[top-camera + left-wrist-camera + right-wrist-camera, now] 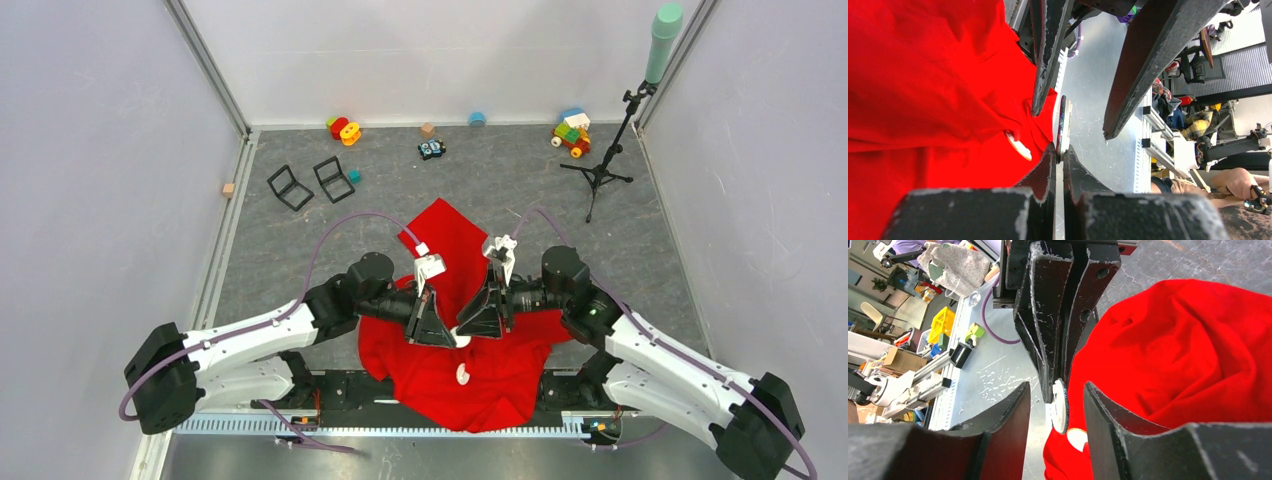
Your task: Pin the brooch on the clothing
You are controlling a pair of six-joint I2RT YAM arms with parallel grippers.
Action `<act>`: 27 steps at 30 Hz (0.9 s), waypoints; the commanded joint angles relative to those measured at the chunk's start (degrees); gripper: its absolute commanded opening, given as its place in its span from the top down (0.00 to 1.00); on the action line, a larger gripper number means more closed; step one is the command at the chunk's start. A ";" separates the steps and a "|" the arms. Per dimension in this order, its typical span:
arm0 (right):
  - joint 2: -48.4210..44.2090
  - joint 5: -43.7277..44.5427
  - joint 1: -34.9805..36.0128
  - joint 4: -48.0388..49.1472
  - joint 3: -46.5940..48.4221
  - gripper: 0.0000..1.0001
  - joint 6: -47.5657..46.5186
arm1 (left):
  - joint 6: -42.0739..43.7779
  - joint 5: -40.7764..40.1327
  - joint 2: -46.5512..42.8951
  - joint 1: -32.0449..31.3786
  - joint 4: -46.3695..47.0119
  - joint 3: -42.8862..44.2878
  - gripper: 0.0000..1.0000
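The red T-shirt (470, 370) lies crumpled on the table between the arm bases, one part stretching back. The brooch (462, 340) is a thin white round disc held well above the shirt. My left gripper (447, 335) is shut on the disc's edge, as the left wrist view shows (1060, 148), with the brooch (1063, 122) edge-on. My right gripper (473, 328) is open, its fingers on either side of the brooch (1060, 409) without touching it; its fingertips' midpoint (1057, 387) is at the disc. A small white oval patch (463, 375) sits on the shirt below.
Toy blocks (344, 129), a small toy car (431, 149) and more toys (572, 132) lie along the back wall. Two black frames (311, 183) stand back left. A tripod stand (607, 160) is back right. A metal rail (390, 425) runs along the near edge.
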 commanded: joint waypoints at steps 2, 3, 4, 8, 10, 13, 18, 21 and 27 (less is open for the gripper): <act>1.36 0.46 1.17 2.99 -0.09 0.54 -0.50 | 1.76 2.07 -0.09 0.29 2.38 1.83 0.98; 1.54 0.62 1.30 2.90 -0.14 0.55 -0.61 | 1.69 2.10 -0.07 0.29 2.52 1.77 0.98; 1.81 0.80 1.31 2.69 -0.36 0.56 -0.91 | 1.60 2.16 -0.03 0.29 2.63 1.68 0.98; 2.09 1.13 1.30 3.06 -0.79 0.60 -0.80 | 1.50 2.09 -0.12 0.33 2.74 1.56 0.98; 1.87 1.50 1.33 3.12 -0.73 0.63 -0.79 | 1.45 1.93 -0.23 0.29 2.82 1.60 0.98; 1.78 1.44 1.36 3.25 -0.72 0.69 -0.89 | 1.37 1.35 -0.28 0.29 3.11 1.41 0.98; 1.15 2.90 1.36 4.22 -0.89 0.91 -0.65 | -0.29 -0.57 -1.11 0.30 6.27 -0.13 0.92; -0.13 5.83 1.32 6.19 -0.96 1.00 0.56 | -0.99 -3.66 -2.10 0.29 7.52 -0.84 0.62; -5.83 20.29 1.35 17.87 -5.24 1.00 7.30 | -9.51 -14.31 -5.40 0.30 23.80 -8.35 0.22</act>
